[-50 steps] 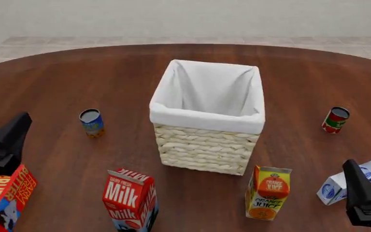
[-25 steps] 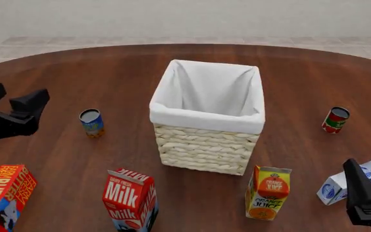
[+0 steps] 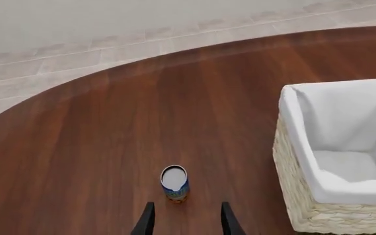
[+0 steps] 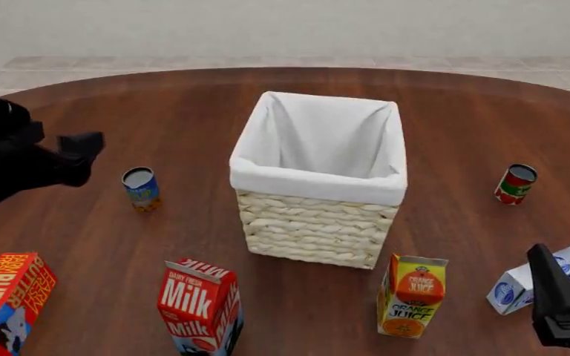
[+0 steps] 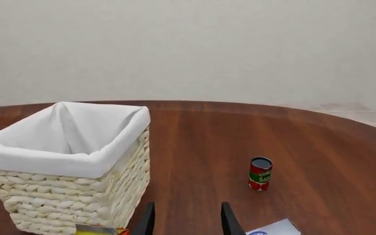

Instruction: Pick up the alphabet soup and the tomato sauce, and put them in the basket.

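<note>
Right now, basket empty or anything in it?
Empty as far as visible: the basket shows only white liner in front and left wrist views; both cans stand on the table.

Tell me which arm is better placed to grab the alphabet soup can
Left. The left gripper hangs open just left of the alphabet soup; the basket separates the right gripper from it.
</note>
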